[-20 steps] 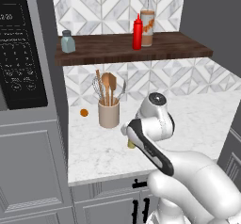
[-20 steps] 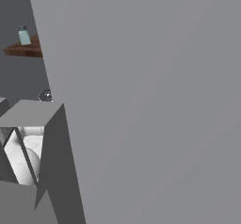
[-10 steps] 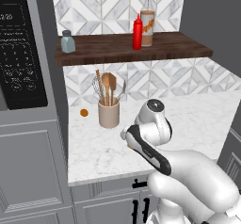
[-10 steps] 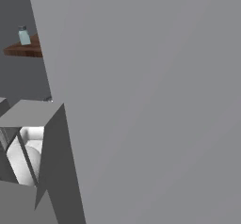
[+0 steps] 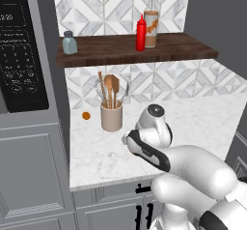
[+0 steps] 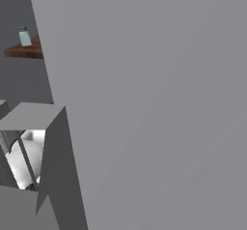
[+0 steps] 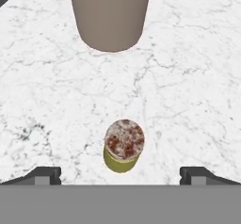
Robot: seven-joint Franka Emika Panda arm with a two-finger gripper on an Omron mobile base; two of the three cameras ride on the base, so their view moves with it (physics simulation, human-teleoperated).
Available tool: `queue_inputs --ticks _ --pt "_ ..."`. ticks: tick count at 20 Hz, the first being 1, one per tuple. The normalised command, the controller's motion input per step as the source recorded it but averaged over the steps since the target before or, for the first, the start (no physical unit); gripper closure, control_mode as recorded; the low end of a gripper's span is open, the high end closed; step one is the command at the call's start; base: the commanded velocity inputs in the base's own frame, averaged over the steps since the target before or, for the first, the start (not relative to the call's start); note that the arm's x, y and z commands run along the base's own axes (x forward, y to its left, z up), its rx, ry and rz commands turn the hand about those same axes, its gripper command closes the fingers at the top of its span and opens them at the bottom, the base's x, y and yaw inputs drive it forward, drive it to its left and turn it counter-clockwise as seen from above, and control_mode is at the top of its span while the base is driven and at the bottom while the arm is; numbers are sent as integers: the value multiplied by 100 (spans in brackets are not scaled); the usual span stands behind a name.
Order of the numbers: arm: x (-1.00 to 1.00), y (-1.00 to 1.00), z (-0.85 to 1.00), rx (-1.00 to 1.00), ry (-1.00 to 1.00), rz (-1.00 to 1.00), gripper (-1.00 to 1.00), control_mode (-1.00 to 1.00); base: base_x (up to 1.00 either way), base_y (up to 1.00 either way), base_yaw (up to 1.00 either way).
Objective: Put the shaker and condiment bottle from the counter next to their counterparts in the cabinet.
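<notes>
Remaining: small yellow-green shaker with speckled cap [image 7: 123, 151] on white marble counter [image 7: 188, 100], 6 o'clock of beige utensil holder [image 7: 111, 13].
Done: red squeeze bottle [image 5: 140, 33] on brown shelf [image 5: 111, 55].
Claw [image 7: 121, 175]: fingers apart, above shaker.

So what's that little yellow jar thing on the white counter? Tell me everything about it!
It is the shaker, a short yellow-green cylinder with a round cap speckled reddish-brown and grey. It stands upright on the white marble counter, seen from above. Nothing touches it. A beige utensil holder stands apart beyond it. The open tool hangs above it, one finger to each side.
</notes>
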Motion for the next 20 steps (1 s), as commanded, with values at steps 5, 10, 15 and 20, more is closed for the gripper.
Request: queue_inputs --ticks 5,10,15,20 --pt "6 0 -18 0 1 0 -100 -100 0 0 0" --pt "0 0 -21 0 2 0 -100 -100 0 0 0" --pt "3 0 -23 0 0 0 -100 -100 0 0 0" --pt "10 0 -22 0 0 0 -100 -100 0 0 0"
